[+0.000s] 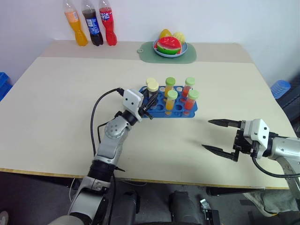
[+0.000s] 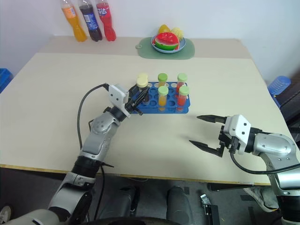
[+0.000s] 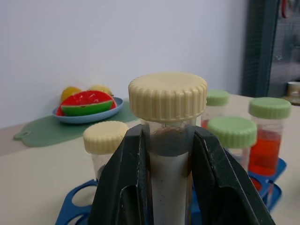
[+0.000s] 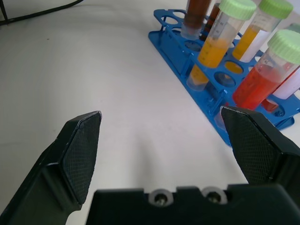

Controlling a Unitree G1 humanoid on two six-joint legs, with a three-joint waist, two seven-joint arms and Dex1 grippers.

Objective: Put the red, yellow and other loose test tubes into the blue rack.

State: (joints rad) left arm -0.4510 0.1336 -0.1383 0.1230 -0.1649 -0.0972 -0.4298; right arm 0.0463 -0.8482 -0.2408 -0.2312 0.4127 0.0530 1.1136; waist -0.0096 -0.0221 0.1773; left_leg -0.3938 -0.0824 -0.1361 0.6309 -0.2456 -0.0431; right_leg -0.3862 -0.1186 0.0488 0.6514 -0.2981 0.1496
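The cream-capped tube stands upright, clamped just below its cap by the left gripper's fingers, at the blue rack's left end; right gripper gapes empty, well apart.

A pale beige desk carries everything. Near its middle sits the blue rack with capped tubes standing in its holes. At the far edge, a rounded oblong green mat lies under a blue plate of fruit. Three soda bottles stand at the far left: orange, dark and red.
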